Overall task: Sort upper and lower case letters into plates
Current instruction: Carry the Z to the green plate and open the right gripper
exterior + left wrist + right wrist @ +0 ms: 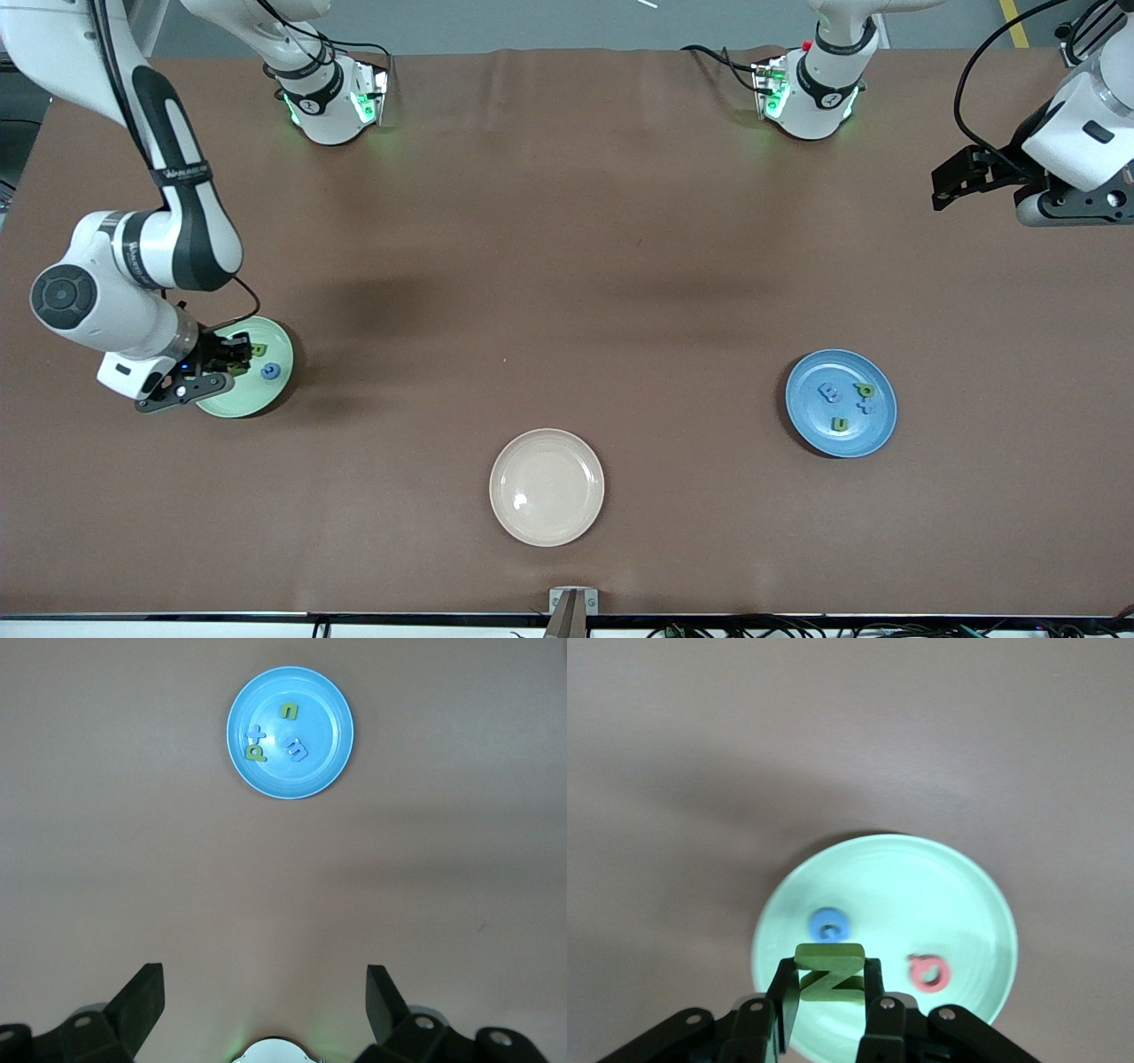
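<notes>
Brown table (567, 266), lower left of frame: green plate (266, 390) under the bent right arm, right pincer (829, 992) pinching a green Z (829, 976) above it. Best lowered onto bare plate, clear of the blue O (829, 924) and pink Q (929, 972). Blue plate (873, 425) lower right. Left pincer (266, 1010) spread, waiting upper right.

The table (567, 230) has a smooth, brown top with soft shadows. The green plate (921, 895), blue plate (873, 434) and cream plate (547, 486) look smooth and shiny. The green letter (829, 973) looks matt, like foam.
</notes>
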Robot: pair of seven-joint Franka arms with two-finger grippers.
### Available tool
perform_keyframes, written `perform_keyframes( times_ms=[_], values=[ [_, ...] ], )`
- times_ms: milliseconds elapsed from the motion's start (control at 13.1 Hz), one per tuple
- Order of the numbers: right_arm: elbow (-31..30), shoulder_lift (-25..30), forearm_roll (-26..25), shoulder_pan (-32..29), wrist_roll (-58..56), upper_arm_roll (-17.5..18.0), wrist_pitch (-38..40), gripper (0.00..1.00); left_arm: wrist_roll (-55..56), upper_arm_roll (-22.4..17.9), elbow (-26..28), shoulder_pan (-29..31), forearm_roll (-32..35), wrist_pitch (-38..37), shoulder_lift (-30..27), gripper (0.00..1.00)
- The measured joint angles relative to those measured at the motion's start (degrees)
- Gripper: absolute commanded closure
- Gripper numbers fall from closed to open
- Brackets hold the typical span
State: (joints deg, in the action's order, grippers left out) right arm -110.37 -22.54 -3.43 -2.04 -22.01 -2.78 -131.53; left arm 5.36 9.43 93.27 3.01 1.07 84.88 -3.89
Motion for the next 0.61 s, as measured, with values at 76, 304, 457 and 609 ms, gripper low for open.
perform_keyframes(
  times_ms=[76,304,457,609],
  values=[
    [0.06,-1.76,0.00,-1.28,-1.40,0.02,-2.48,0.84,0.00,0.14,0.11,0.00,0.00,0.00,-0.01,0.00],
    [1.24,-7.40,-0.01,-3.57,-3.97,0.06,-7.27,0.84,0.00,0.47,0.25,-0.01,0.00,0.00,-0.02,0.00],
    [2.39,-9.63,-0.01,-3.73,-4.20,0.15,-7.47,0.83,0.00,0.48,0.27,-0.01,0.00,0.00,-0.02,0.00],
    [3.20,-10.66,-0.01,-3.73,-4.20,0.33,-7.48,0.80,0.00,0.48,0.29,-0.01,0.00,0.01,-0.02,0.00]
  ],
)
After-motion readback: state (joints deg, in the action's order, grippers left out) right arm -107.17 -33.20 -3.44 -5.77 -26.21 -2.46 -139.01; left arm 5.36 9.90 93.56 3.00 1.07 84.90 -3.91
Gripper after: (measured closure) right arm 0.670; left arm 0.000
